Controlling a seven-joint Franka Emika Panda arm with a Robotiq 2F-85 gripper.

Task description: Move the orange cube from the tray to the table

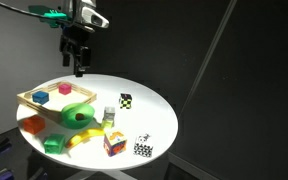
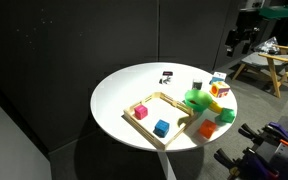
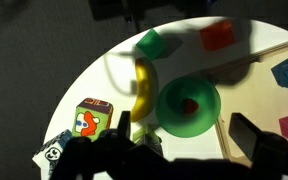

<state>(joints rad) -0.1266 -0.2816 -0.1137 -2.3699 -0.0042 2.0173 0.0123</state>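
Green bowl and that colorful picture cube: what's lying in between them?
A yellow banana lies between the green bowl and the colorful cube. The wrist view shows it most plainly.

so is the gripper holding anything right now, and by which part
Nothing is held. The gripper hangs in the air high above the table, and the wrist view shows its jaws open with nothing between them.
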